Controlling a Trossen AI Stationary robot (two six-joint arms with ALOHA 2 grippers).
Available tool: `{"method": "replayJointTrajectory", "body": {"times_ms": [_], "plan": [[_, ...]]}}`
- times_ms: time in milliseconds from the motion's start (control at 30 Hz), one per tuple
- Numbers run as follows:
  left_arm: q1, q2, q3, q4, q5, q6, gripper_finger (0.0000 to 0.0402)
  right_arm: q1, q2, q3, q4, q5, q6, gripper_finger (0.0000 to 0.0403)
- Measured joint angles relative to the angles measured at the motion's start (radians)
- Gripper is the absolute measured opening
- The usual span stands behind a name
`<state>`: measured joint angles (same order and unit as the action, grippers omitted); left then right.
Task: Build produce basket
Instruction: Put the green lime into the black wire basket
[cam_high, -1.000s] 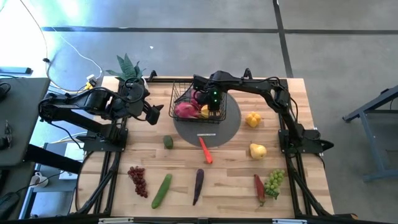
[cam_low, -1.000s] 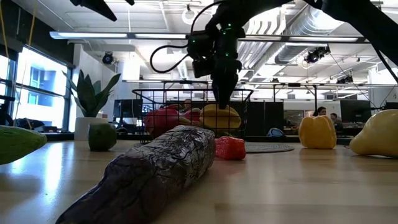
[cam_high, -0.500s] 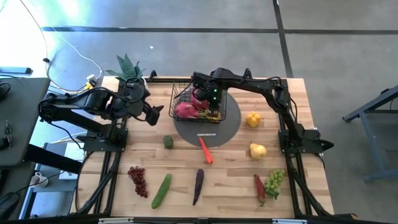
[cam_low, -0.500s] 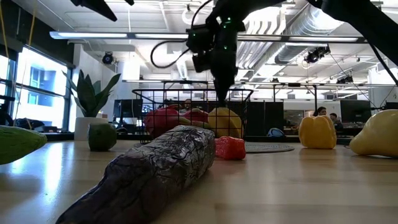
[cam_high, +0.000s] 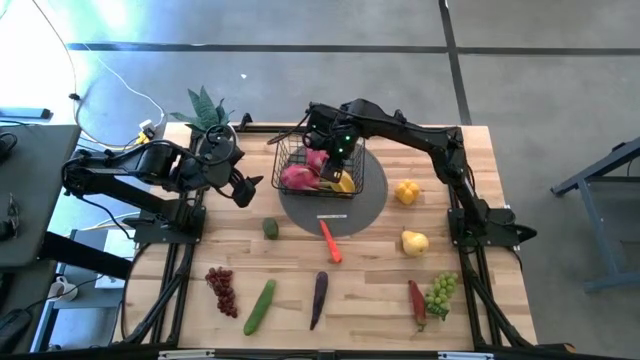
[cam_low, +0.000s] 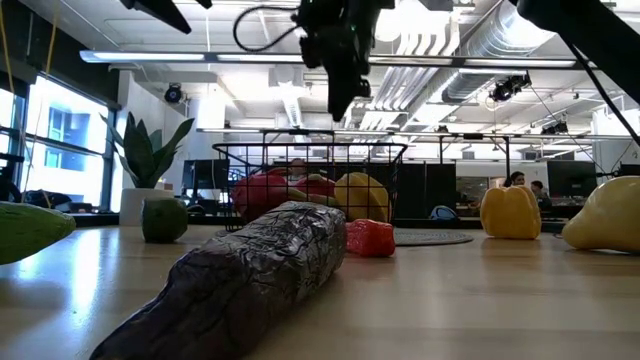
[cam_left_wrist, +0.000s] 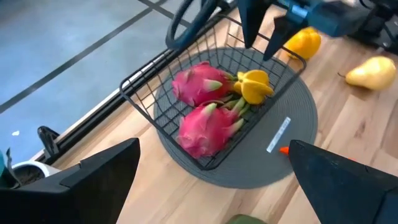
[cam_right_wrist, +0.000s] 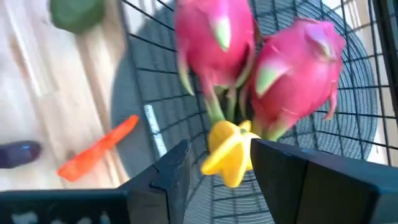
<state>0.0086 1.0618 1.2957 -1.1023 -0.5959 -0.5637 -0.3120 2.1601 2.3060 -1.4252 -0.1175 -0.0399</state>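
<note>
On pale wood table (cam_high: 300, 260), grey round mat (cam_high: 365, 205), black basket (cam_high: 290, 160), right claw (cam_left_wrist: 264, 40) parted, empty, left claw (cam_high: 245, 185) wide.

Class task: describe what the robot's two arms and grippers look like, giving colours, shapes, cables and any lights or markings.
Both arms are dark, jointed links on black frame bases. The right gripper has two flat black fingers and a green light glowing at its wrist; a black cable loops above it. The left gripper has the same broad, wedge-shaped black fingers. No markings can be read.
</note>
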Motion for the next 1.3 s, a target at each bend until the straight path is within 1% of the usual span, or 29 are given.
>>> {"method": "replayJointTrajectory", "body": {"times_ms": [167,367,667,900,1167,1300], "plan": [[0.0,0.0,0.0,0.0,0.015,0.026,0.04,0.044,0.0,0.05,-0.036,0.057,0.058,0.0149],[0.0,0.0,0.0,0.0,0.036,0.045,0.04,0.11,-0.041,0.003,-0.08,0.148,0.117,0.0149],[0.0,0.0,0.0,0.0,0.037,0.09,0.04,0.187,-0.061,0.002,-0.146,0.285,0.219,0.0149],[0.0,0.0,0.0,0.0,0.042,0.115,0.04,0.234,-0.088,0.002,-0.146,0.31,0.259,0.0149],[0.0,0.0,0.0,0.0,0.091,0.13,0.04,0.282,-0.124,0.002,-0.146,0.421,0.353,0.0149],[0.0,0.0,0.0,0.0,0.099,0.13,0.04,0.311,-0.126,0.002,-0.146,0.454,0.391,0.0149]]}}
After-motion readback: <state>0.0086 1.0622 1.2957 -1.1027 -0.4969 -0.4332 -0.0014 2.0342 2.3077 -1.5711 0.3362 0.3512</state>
